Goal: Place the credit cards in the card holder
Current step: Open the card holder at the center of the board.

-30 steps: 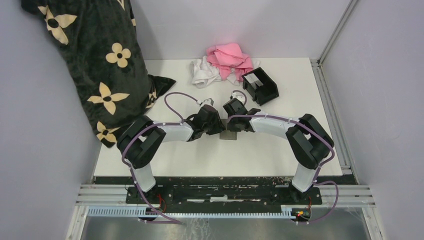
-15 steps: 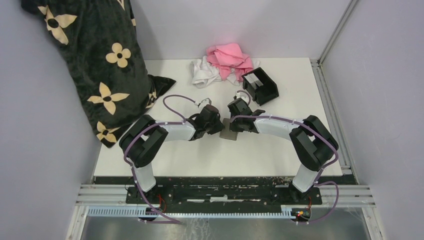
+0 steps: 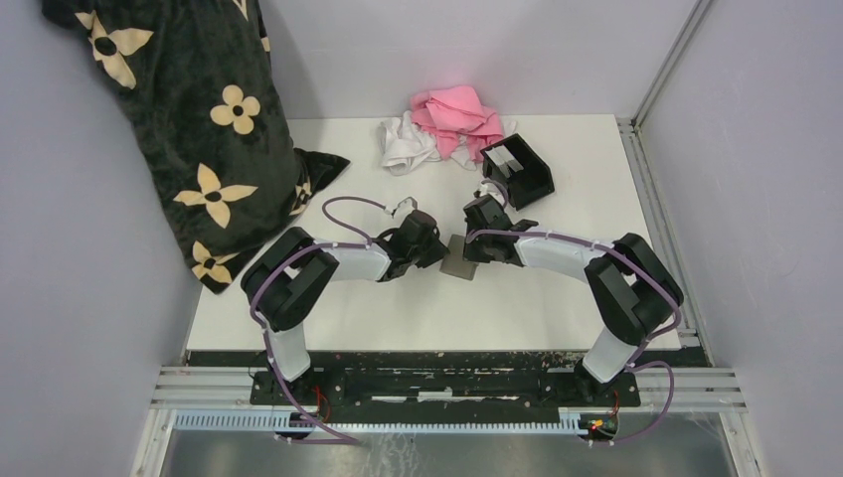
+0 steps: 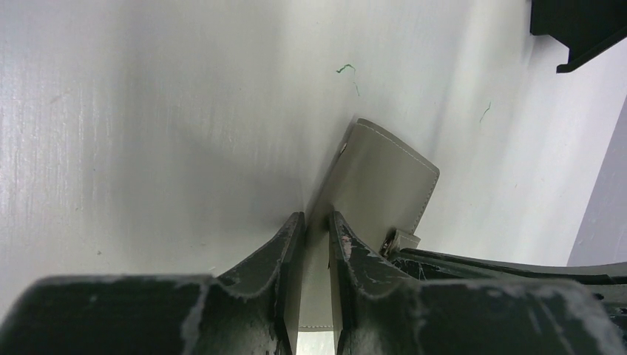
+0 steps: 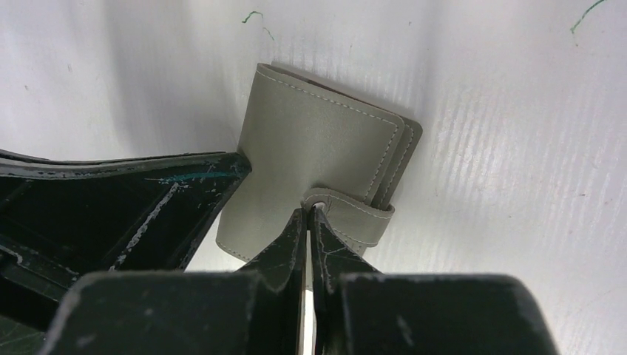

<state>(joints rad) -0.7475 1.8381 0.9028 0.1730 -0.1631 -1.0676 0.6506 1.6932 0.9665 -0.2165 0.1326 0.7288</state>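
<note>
A closed grey folding wallet (image 3: 458,260) lies in the middle of the white table between my two grippers. My left gripper (image 3: 437,252) has its jaws closed on the wallet's (image 4: 384,177) near edge, and the grey flap runs up between the fingers (image 4: 292,244). My right gripper (image 5: 310,211) is shut on the end of the wallet's strap (image 5: 358,218) at the snap. The card holder (image 3: 517,171), a black open-topped box, stands behind the right gripper, and its corner (image 4: 584,29) shows in the left wrist view. No credit cards are in view.
A pink cloth (image 3: 457,114) and a white cloth (image 3: 406,147) lie at the back of the table. Black fabric with cream flowers (image 3: 189,129) hangs over the left side. A metal rail (image 3: 651,209) runs along the right edge.
The left gripper has narrowed on the wallet. The arms and the wallet have shifted slightly to the right.
</note>
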